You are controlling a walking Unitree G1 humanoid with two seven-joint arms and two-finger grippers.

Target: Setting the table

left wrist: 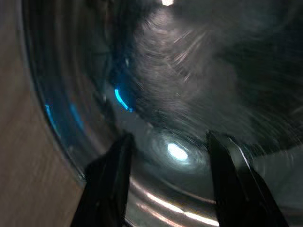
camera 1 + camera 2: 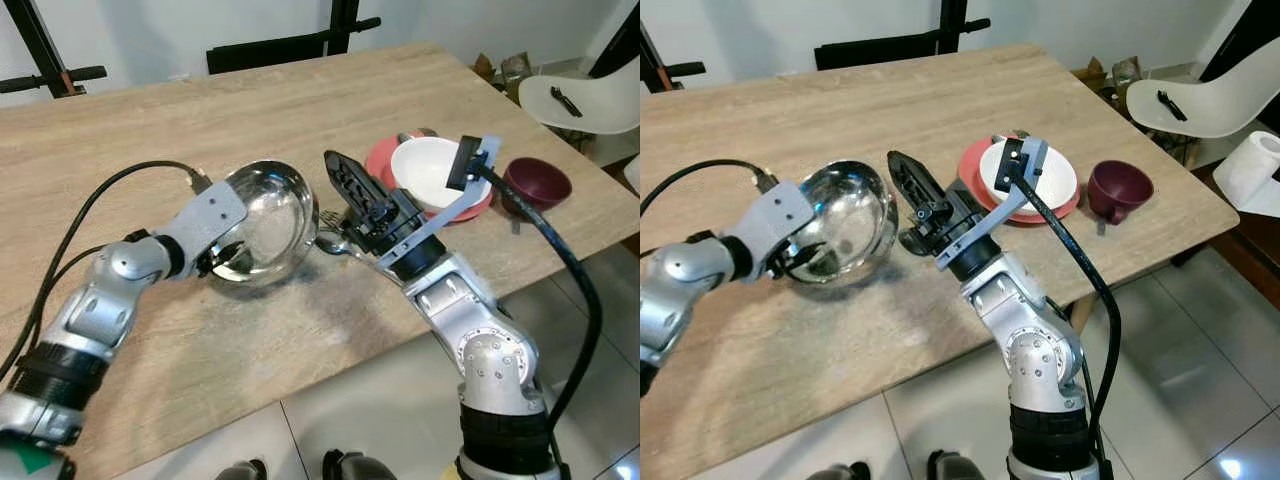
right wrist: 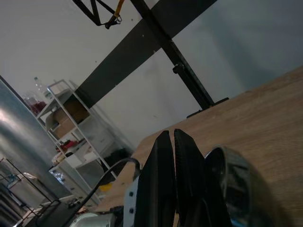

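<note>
A shiny steel bowl (image 2: 272, 212) rests on the wooden table (image 2: 200, 110), tipped a little toward me. My left gripper (image 2: 228, 262) is at the bowl's near rim. In the left wrist view its fingers (image 1: 111, 179) stand apart over the bowl's inside (image 1: 189, 71), so it is open. My right gripper (image 2: 336, 162) hovers just right of the bowl, pointing up and away, its fingers (image 3: 163, 161) pressed together with nothing between them. A spoon (image 2: 335, 243) lies on the table under that wrist. A white bowl (image 2: 425, 168) sits on a red plate (image 2: 380, 160).
A dark red cup (image 2: 536, 183) stands near the table's right edge. Beyond that edge is a white chair (image 2: 585, 100), and a paper roll (image 2: 1255, 165) lies lower right. A black chair back (image 2: 270, 50) stands at the far side. Tiled floor (image 2: 380, 410) lies below the near edge.
</note>
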